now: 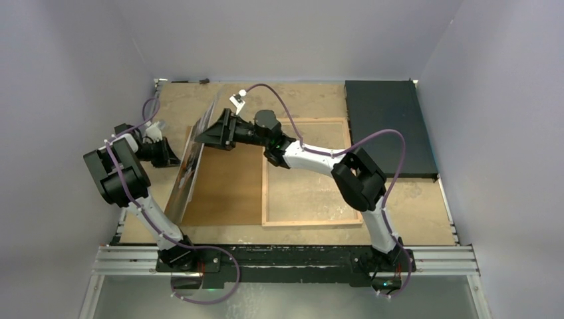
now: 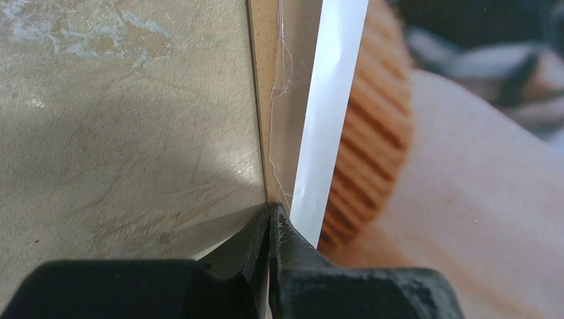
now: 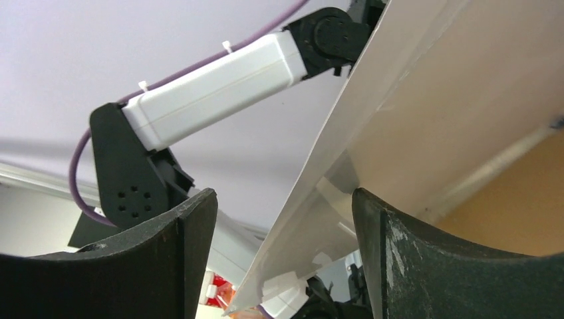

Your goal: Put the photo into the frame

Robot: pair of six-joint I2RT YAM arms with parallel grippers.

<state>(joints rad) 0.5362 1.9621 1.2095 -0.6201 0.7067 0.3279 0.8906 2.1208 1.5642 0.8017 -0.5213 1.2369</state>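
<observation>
Black left gripper (image 2: 269, 218), clamped on the edge of the glossy orange-and-dark rectangular photo (image 2: 465, 199) standing tilted at centre-left, may let it flop short of the light-wood rectangular frame (image 1: 312, 222) mid-picture, as the black right gripper (image 3: 286, 212) merely straddles it, jaws apart.

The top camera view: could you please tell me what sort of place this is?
Probably a robot lab test cell: plain walls box in a worn tabletop, and the left arm and right arm are bolted to an aluminium rail.

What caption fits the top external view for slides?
Left gripper pinches the edge of the tilted photo, right gripper open astride its top; frame lies flat alongside.
</observation>
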